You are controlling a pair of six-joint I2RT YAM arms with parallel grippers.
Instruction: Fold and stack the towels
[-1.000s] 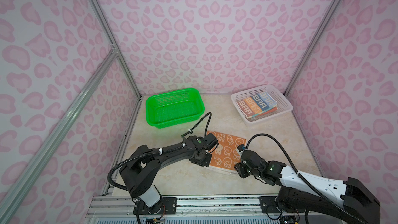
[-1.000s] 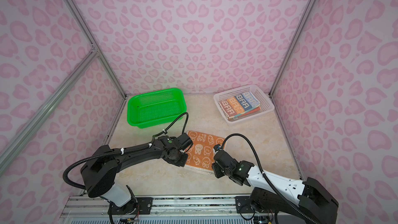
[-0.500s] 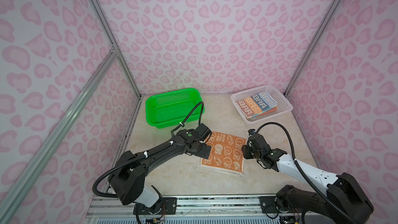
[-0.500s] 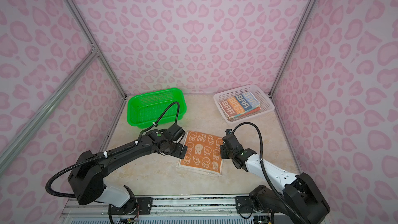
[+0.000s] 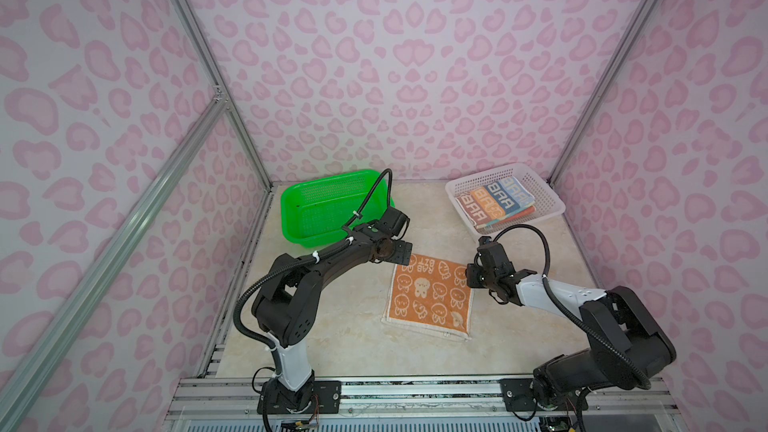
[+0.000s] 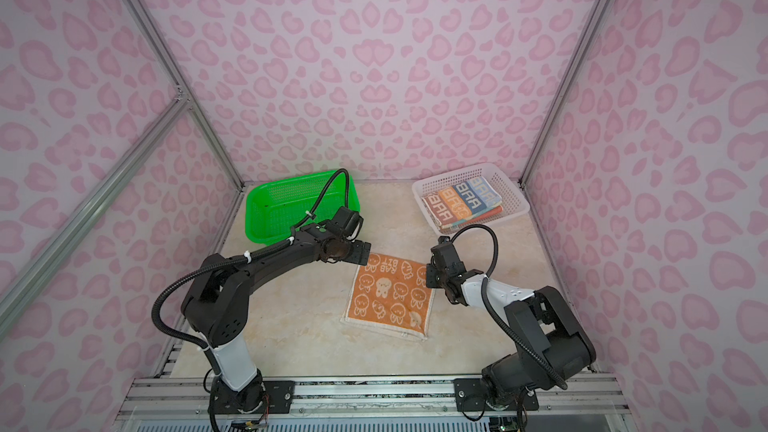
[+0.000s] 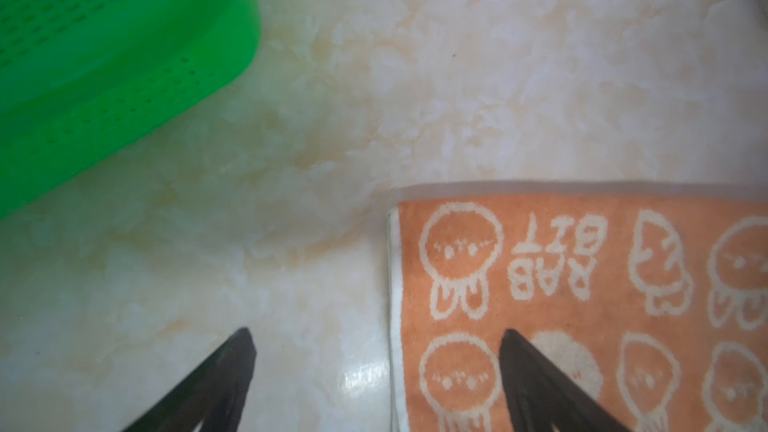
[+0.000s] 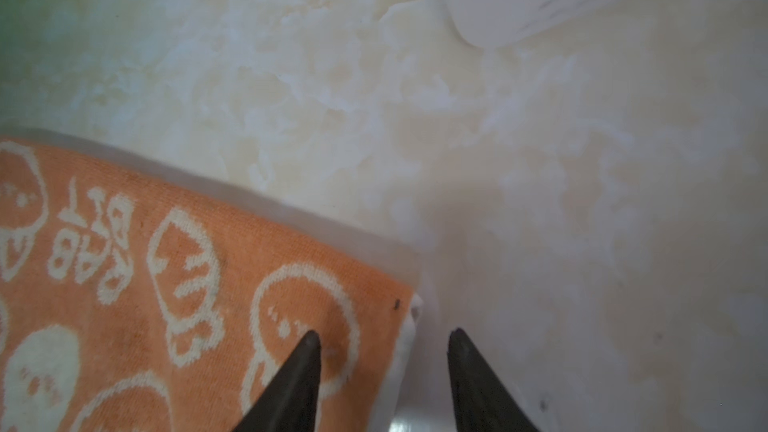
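A marble-patterned table (image 5: pixel 345 326) inside pink-spotted walls. A folded orange towel (image 5: pixel 430 297) with white cartoon faces lies flat near the middle of the table, a little toward the front edge.

The left gripper (image 7: pixel 378 332) is at the towel's far left corner. Its jaws are spread wide and hold nothing: one fingertip (image 7: pixel 523 359) is over the cloth, the other over bare table.

The right gripper (image 8: pixel 384 332) is at the far right corner, jaws partly apart and empty, straddling the towel's side edge.

A striped towel (image 5: pixel 494 201) with white letters lies folded in a white basket (image 5: pixel 544 195) at the table's far right corner. A green basket (image 5: pixel 316 218) stands at the far left corner.
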